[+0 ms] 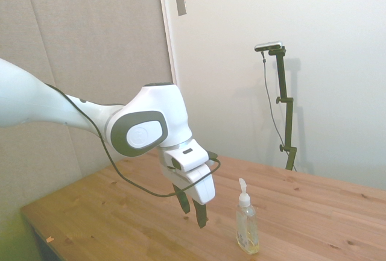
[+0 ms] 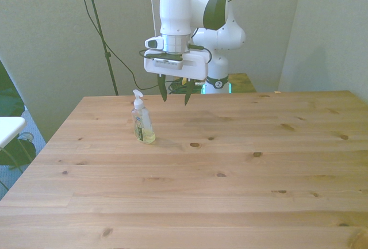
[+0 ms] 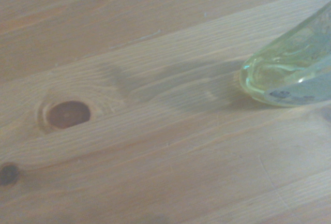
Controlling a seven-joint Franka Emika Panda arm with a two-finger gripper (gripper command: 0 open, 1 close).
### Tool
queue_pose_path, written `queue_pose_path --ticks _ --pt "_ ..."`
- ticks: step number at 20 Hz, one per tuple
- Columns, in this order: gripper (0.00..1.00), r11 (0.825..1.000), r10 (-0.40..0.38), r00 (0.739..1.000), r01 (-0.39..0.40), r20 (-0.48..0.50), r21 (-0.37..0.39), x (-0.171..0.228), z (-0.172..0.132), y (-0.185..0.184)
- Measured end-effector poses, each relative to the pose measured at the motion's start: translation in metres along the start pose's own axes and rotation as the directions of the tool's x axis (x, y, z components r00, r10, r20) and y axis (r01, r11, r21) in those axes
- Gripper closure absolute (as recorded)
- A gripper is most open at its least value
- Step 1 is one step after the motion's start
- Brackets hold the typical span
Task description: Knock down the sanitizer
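The sanitizer (image 1: pixel 247 228) stands upright on the wooden table (image 2: pixel 230 180), a small clear pump bottle of pale yellow liquid with a white top, also seen as the sanitizer (image 2: pixel 142 125) toward the front view's left. Its base shows close up in the wrist view as the sanitizer (image 3: pixel 289 69). My gripper (image 2: pixel 175 95) hangs above the table, open with nothing between its dark fingers, a little to the front view's right of the bottle and about level with the bottle's middle. In the side view the gripper (image 1: pixel 193 210) is just left of the bottle, apart from it.
A dark knot (image 3: pixel 68 114) marks the planks near the bottle. Cables and a green-lit device (image 2: pixel 215 87) lie behind the table's far edge. A white object (image 2: pixel 8 129) sits off the table at the front view's left.
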State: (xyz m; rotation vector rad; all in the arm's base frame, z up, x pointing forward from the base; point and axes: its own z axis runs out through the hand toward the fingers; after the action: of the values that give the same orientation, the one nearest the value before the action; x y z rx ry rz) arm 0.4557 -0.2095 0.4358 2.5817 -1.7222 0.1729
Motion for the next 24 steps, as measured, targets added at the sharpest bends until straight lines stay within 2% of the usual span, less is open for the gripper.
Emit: queue_pose_path --ticks 15,24 --pt "1.00 0.994 0.098 0.995 -0.098 -0.002 -0.047 0.072 0.032 -0.008" --pt "1.00 0.987 0.157 0.988 -0.156 0.013 -0.035 0.121 0.030 -0.030"
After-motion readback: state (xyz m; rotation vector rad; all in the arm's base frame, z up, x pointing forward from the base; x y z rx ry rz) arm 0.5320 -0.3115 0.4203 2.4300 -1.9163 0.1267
